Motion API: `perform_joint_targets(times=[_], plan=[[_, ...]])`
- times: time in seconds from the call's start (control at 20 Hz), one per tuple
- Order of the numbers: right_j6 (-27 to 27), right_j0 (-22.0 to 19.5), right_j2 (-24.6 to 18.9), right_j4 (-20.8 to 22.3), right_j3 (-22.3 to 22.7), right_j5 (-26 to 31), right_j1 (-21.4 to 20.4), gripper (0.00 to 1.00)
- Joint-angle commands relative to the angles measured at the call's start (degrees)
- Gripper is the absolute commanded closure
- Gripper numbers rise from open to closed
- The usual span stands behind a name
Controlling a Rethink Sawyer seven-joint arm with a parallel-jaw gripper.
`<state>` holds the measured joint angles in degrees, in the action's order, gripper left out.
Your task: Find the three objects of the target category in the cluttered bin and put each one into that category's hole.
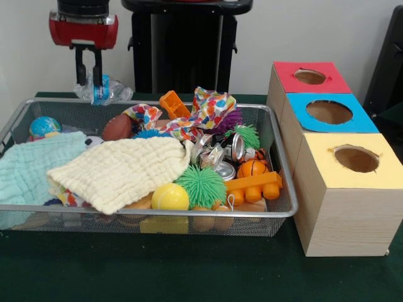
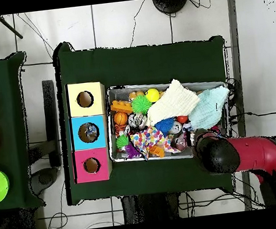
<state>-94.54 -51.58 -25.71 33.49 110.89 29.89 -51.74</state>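
At the mesh bin's (image 1: 151, 214) eleven o'clock, the gripper (image 1: 89, 82) pinches a plastic bottle (image 1: 104, 91), probably light, crushable and slippery.

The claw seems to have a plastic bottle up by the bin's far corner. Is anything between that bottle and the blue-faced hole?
Nothing solid blocks an airborne path. The plastic bottle hangs in the claw above the far rim of the bin. Between it and the blue hole lies the clutter, below the bottle's height.
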Motion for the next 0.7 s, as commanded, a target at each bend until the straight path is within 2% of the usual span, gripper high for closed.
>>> perform_joint_targets(times=[0.05, 0.7], plan=[[3.98, 2.17, -3.88, -5.05, 2.8, 9.17, -5.44, 1.0], [-2.3, 10.13, -0.18, -7.92, 4.55, 9.73, -9.21, 1.0]])
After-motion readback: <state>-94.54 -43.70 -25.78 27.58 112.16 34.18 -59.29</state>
